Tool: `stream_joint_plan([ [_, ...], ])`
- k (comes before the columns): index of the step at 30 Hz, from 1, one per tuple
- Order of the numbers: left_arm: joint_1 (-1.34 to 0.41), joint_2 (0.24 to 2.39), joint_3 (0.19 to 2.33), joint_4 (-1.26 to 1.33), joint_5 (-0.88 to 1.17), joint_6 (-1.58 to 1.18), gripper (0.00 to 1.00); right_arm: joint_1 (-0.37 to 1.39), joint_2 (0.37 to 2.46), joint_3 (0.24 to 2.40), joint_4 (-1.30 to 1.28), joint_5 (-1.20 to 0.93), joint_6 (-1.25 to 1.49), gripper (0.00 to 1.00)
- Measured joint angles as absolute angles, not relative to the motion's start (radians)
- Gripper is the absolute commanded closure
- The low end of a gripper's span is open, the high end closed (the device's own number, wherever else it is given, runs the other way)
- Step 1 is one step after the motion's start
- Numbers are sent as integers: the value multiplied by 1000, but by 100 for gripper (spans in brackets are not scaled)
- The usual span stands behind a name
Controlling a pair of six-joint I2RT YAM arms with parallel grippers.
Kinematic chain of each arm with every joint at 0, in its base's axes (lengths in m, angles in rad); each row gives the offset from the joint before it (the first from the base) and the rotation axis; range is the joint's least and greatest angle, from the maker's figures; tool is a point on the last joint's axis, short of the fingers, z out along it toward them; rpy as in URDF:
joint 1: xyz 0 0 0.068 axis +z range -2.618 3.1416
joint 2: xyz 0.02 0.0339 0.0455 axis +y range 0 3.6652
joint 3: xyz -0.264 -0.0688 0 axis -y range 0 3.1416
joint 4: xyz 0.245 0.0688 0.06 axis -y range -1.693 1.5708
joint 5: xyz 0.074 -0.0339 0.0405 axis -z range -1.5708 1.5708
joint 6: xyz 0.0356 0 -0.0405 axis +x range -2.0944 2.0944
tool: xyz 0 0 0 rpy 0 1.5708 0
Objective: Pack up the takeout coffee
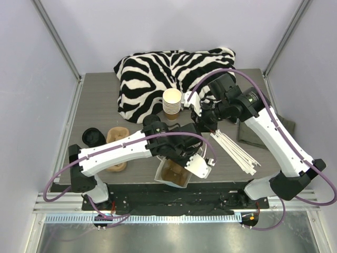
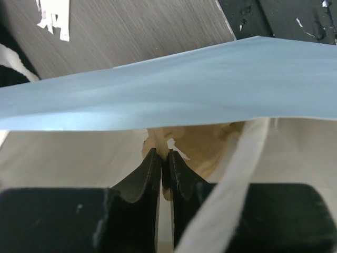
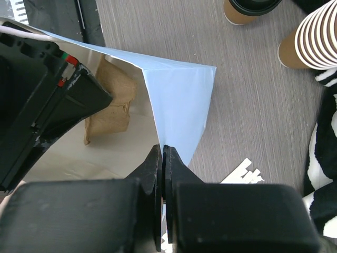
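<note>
The takeout coffee [image 1: 152, 122], a tan cup with a black lid, stands on the table beside the cup stack; the right wrist view shows it at the top edge [image 3: 251, 8]. A white paper bag [image 1: 201, 166] lies open at the near table edge. My right gripper [image 1: 201, 130] [image 3: 163, 150] is shut on the bag's rim [image 3: 179, 100]. My left gripper [image 1: 181, 156] [image 2: 164, 154] reaches into the bag and is almost shut, empty, above a brown paper piece [image 2: 202, 145] [image 3: 108, 105] inside it. A white bag handle [image 2: 237, 174] crosses beside the left fingers.
A stack of lidless tan cups [image 1: 171, 103] [image 3: 316, 37] stands in front of a zebra-print cloth [image 1: 158, 74]. Loose black lids [image 1: 92, 137] and a tan cup carrier [image 1: 117, 139] lie at the left. White stir sticks [image 1: 234, 150] [image 3: 245, 171] lie at the right.
</note>
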State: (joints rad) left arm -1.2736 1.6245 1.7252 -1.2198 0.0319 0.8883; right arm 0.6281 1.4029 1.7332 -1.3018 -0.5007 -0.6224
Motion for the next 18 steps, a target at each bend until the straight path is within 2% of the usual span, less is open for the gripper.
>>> stream_joint_plan([
  [5,-1269,1626,1693,-1200,44,886,76,631,1395,1727,-1294,-504,-622,99],
  [10,-1265,1626,1649,-1163,34,876,59,634,1379,1710,-1288,-511,-622,99],
  [18,-1261,1626,1643,-1099,-11,864,44,641,1372,1698,-1287,-512,-622,99],
])
